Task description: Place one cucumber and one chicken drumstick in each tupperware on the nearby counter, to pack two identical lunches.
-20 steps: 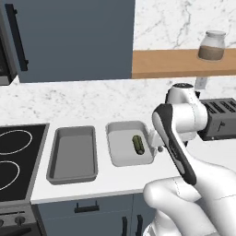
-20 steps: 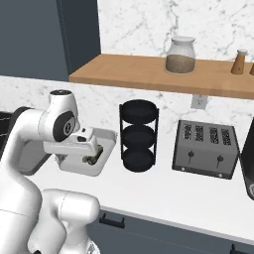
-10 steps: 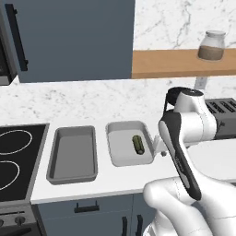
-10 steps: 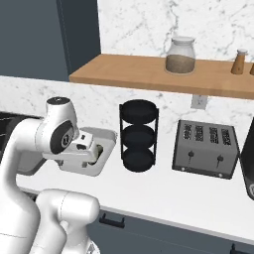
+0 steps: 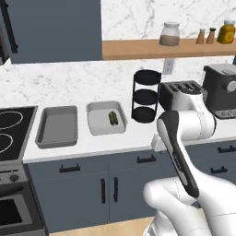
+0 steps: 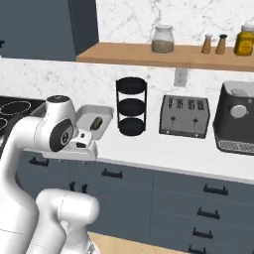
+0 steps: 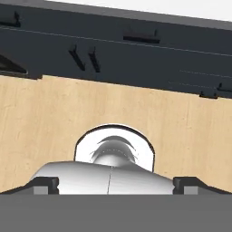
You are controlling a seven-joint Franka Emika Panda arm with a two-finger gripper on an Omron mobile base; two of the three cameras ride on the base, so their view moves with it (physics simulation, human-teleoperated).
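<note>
End effector (image 7: 116, 183) agape; cucumber (image 5: 113, 118) inside tupperware (image 5: 95, 126)

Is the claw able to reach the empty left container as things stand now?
Probably not yet. The claw points down at the wooden floor, off the counter edge, while the empty container lies far left; nothing blocks it.

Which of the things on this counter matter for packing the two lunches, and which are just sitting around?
For the job:
- left tupperware, nothing in it
- right tupperware
- cucumber lying in the right one

Just sitting there:
- black tiered rack
- toaster
- coffee machine
- stove
- jar, shakers and yellow bottle on the shelf
</note>
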